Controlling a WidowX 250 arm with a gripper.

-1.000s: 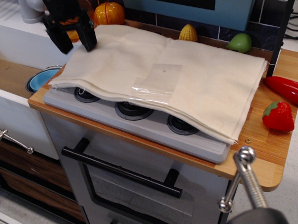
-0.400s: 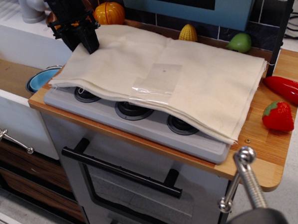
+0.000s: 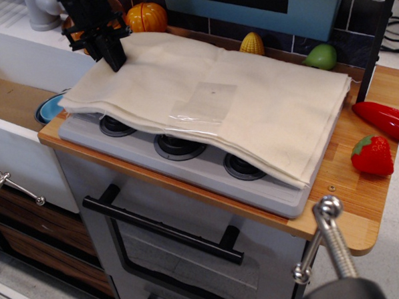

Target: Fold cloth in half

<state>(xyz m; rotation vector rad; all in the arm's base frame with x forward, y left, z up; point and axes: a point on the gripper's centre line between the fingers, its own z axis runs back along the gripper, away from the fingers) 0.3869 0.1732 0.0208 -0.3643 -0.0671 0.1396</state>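
The cream cloth (image 3: 271,112) lies spread in layers over the toy stovetop (image 3: 187,165), with a shiny clear patch (image 3: 207,102) near its middle. Its left edge hangs a little past the stove's left side. My black gripper (image 3: 113,60) stands at the cloth's back-left corner, its fingers pressed together on the fabric edge there. The cloth still lies flat, with no part lifted.
A blue bowl (image 3: 47,110) sits left of the stove. An orange pumpkin (image 3: 146,17), yellow corn (image 3: 251,44) and a green pear (image 3: 322,56) line the back. A red pepper (image 3: 385,118) and a strawberry (image 3: 372,155) lie on the wooden counter (image 3: 363,208) at right.
The gripper's fingers went from wide open to closed on the cloth's back-left corner. The whole cloth has slid slightly to the left.
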